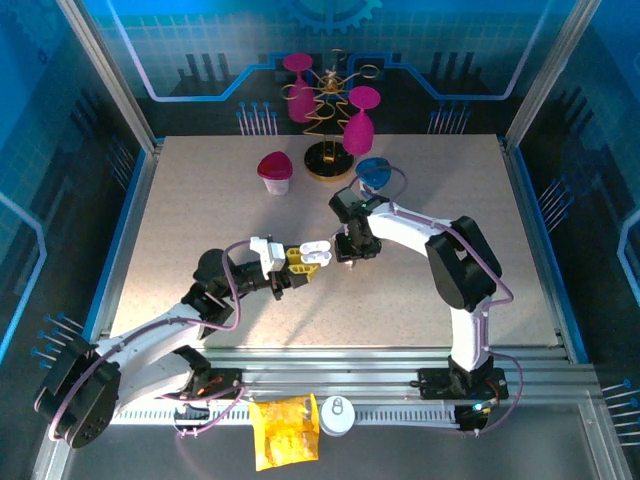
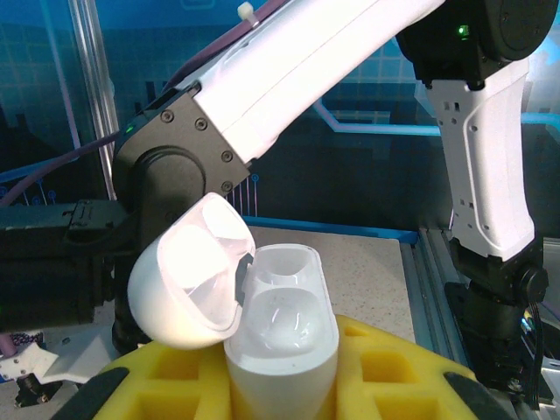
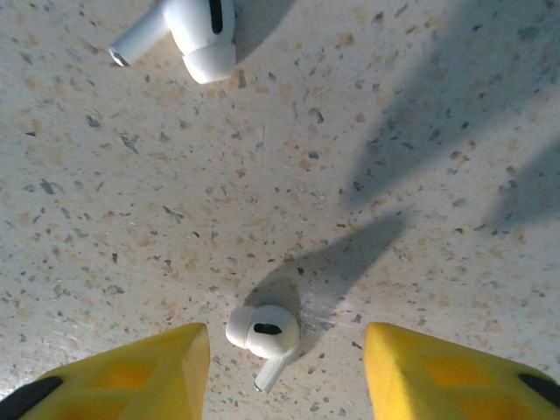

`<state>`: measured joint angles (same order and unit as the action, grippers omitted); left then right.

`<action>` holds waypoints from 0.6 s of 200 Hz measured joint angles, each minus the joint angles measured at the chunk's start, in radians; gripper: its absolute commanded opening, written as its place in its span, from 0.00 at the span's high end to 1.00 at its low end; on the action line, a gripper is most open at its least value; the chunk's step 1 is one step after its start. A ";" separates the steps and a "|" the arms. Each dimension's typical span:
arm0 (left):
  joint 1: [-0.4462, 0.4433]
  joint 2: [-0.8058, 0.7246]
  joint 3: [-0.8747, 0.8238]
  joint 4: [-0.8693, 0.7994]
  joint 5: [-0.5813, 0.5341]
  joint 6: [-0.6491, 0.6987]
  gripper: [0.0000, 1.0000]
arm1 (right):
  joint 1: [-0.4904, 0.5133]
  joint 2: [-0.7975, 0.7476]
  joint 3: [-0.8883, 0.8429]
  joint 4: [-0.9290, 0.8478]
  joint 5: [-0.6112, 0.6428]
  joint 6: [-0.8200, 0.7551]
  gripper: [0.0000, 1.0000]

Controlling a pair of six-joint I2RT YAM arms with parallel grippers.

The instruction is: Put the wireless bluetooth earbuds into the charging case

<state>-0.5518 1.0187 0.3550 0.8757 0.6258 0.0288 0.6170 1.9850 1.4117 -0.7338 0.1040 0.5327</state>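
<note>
My left gripper is shut on a white charging case, held upright between its yellow fingers with the lid flipped open to the left. Both sockets of the case look empty. The case hangs above the table's middle. My right gripper points down at the table, open, its yellow fingertips on either side of a small white earbud lying on the speckled surface. A second earbud lies farther off. The right gripper is just right of the case.
A gold rack with magenta glasses stands at the back centre. Beside it are a small cup with a magenta lid and a blue object. A yellow bag and a white round case lie on the front rail.
</note>
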 measured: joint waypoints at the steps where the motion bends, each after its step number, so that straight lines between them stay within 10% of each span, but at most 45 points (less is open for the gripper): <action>1: 0.000 0.000 0.000 0.000 0.000 0.000 0.80 | 0.000 0.001 0.001 -0.001 0.000 0.001 0.55; 120: 0.000 0.000 -0.010 0.000 0.000 0.000 0.79 | 0.013 0.075 0.064 -0.056 -0.018 0.010 0.68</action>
<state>-0.5518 1.0187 0.3450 0.8761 0.6258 0.0288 0.6300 2.0602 1.4754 -0.7898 0.0860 0.5426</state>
